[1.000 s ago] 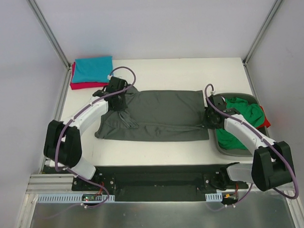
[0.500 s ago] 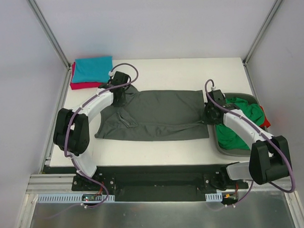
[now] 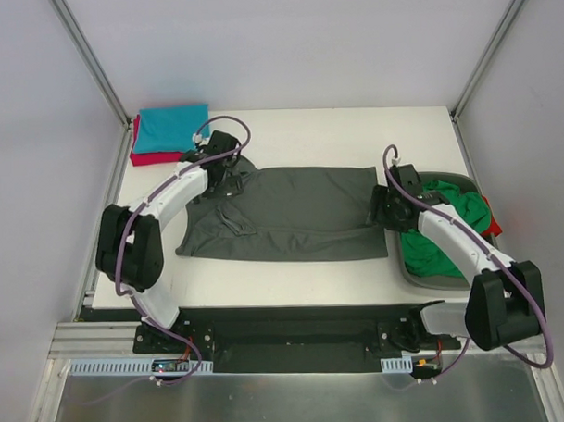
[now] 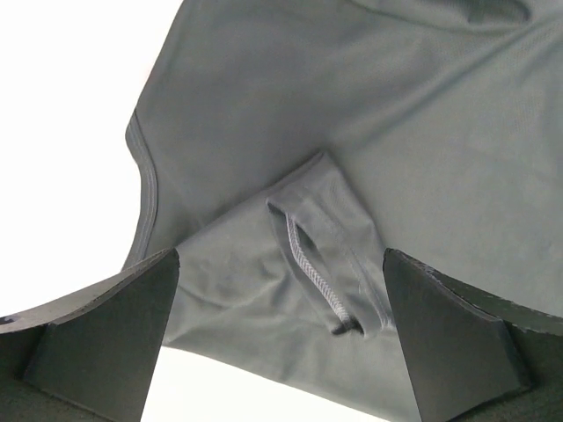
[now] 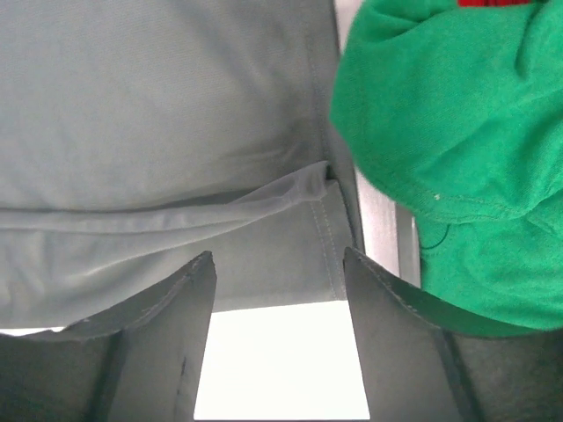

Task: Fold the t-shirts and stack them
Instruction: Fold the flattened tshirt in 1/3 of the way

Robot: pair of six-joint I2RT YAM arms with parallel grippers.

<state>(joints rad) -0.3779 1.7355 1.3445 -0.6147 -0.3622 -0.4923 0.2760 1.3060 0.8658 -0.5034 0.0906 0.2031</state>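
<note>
A dark grey t-shirt [image 3: 291, 215] lies spread flat across the middle of the table. My left gripper [image 3: 227, 176] stands open over its far left corner. In the left wrist view a folded sleeve seam [image 4: 317, 264] lies on the cloth between the wide-apart fingers [image 4: 106, 334], untouched. My right gripper [image 3: 382, 209] is open at the shirt's right edge. Its fingers [image 5: 396, 334] straddle the hem [image 5: 325, 237] without gripping it. A folded teal shirt [image 3: 173, 129] rests on a crimson-pink one [image 3: 150, 158] at the back left. Green [image 3: 444, 219] and red [image 3: 491, 224] shirts lie bunched in the tub.
The dark grey oval tub [image 3: 423, 278] stands at the table's right edge, right beside my right gripper; its rim [image 5: 387, 229] shows next to the green cloth [image 5: 440, 132]. Metal frame posts rise at both back corners.
Both grippers have opened and let go of the dark grey shirt. The left gripper shifted toward the far left corner of the shirt, and the right one moved slightly away from me.
</note>
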